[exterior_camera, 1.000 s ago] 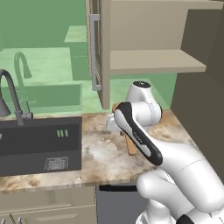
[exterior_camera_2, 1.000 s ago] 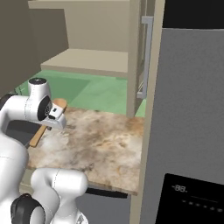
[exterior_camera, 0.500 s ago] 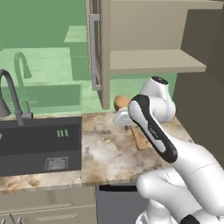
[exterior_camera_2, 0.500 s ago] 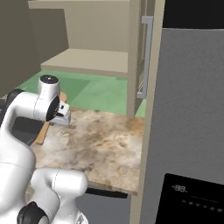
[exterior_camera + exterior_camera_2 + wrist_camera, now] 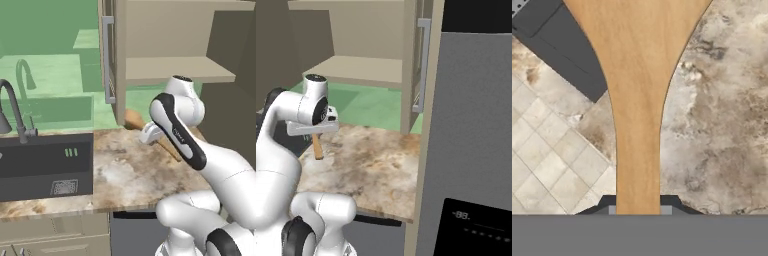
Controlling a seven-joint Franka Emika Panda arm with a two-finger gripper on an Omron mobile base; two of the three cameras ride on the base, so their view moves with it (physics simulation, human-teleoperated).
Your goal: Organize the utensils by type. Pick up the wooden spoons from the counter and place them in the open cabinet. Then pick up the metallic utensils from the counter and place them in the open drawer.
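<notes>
1. The kitchen had a marbled beige-and-brown counter [image 5: 125,170] running beneath an open cabinet [image 5: 175,70], with green-tinted wall behind it.
2. To the left, a dark sink [image 5: 45,165] was sunk into the worktop, and a curved dark faucet [image 5: 15,107] stood at its back edge.
3. The cabinet door [image 5: 111,60] hung open with a long grey bar handle, and the pale shelf inside sat above the counter's far edge.
4. On the right side stood a tall grey fridge [image 5: 471,140] (a small display panel showed low on its front).
5. The white arm reached over the counter, and its gripper [image 5: 150,134] was raised above the stone, below the cabinet shelf.
6. The gripper's jaws were clamped on the handle of the large wooden spoon [image 5: 637,100], which was lifted clear of the counter.
7. From the left, the spoon's orange-tan bowl poked up beside the cabinet door's lower edge, while its handle slanted down to the right behind the arm.
8. From the hand's own camera, the spoon broadened away from the fingers, with the counter, a corner of the dark sink and pale tiled floor [image 5: 547,160] lying below it.
</notes>
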